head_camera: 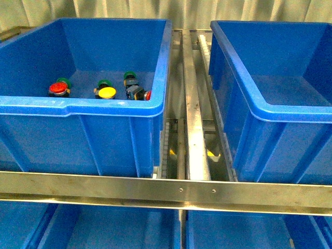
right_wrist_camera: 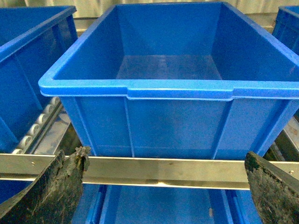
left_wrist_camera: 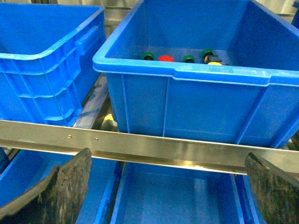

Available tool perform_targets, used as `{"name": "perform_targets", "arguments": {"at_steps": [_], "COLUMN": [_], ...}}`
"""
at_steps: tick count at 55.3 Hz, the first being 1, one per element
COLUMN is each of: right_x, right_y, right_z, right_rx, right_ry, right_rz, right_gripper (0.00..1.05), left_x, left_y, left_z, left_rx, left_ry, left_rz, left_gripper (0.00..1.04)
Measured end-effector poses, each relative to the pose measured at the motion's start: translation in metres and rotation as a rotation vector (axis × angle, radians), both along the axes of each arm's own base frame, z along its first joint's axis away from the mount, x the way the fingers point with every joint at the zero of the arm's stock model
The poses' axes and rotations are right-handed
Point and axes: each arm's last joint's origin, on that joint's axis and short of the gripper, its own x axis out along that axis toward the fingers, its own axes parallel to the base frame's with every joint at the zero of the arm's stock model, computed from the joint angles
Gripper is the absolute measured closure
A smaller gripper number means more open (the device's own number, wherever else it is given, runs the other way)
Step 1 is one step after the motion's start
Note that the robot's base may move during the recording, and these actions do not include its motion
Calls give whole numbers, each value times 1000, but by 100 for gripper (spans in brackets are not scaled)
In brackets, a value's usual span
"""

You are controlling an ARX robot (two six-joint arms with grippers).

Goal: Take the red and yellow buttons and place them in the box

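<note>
Reaching the left jaws, spread and empty, into the blue plastic crate (head_camera: 114,106) should straddle the glossy red-capped button (head_camera: 58,88) squarely; the right jaws gape too.

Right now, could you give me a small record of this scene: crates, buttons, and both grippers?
left crate: holds all the buttons
upright red button: toward left side
tipped red button: near right wall
yellow button: between them, upright
green buttons: three, further back
right crate: no buttons seen
left gripper: open, empty
right gripper: open, empty
</note>
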Motion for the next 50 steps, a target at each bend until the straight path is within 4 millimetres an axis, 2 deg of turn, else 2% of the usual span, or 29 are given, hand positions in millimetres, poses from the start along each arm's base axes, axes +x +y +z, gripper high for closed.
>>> {"name": "perform_targets", "arguments": {"at_steps": [11, 15, 18, 21, 29, 33, 36, 42, 48, 50], "right_x": [0, 0, 0, 0, 0, 0, 0, 0, 0, 0], "right_y": [0, 0, 0, 0, 0, 0, 0, 0, 0, 0], "right_z": [0, 0, 0, 0, 0, 0, 0, 0, 0, 0], "right_rx": [0, 0, 0, 0, 0, 0, 0, 0, 0, 0], "right_ry": [0, 0, 0, 0, 0, 0, 0, 0, 0, 0], "right_rz": [0, 0, 1, 2, 3, 3, 3, 3, 2, 3], "right_gripper": [6, 6, 6, 6, 6, 6, 6, 6, 6, 6], "left_x": [0, 3, 10, 22, 64, 85, 108, 150, 193, 213], "left_y": [0, 0, 1, 1, 1, -1, -5, -14, -26, -34], "left_z": [0, -1, 8, 28, 105, 133, 155, 173, 170, 168], "left_rx": [-3, -48, -81, -102, -121, -122, -117, -120, -110, -103], "left_ry": [6, 117, 159, 138, -4, -22, -36, 14, 110, 153], "left_rz": [-4, -32, -22, -26, -50, -43, -38, -26, 0, 22], "left_gripper": [8, 8, 8, 8, 8, 8, 8, 8, 8, 8]}}
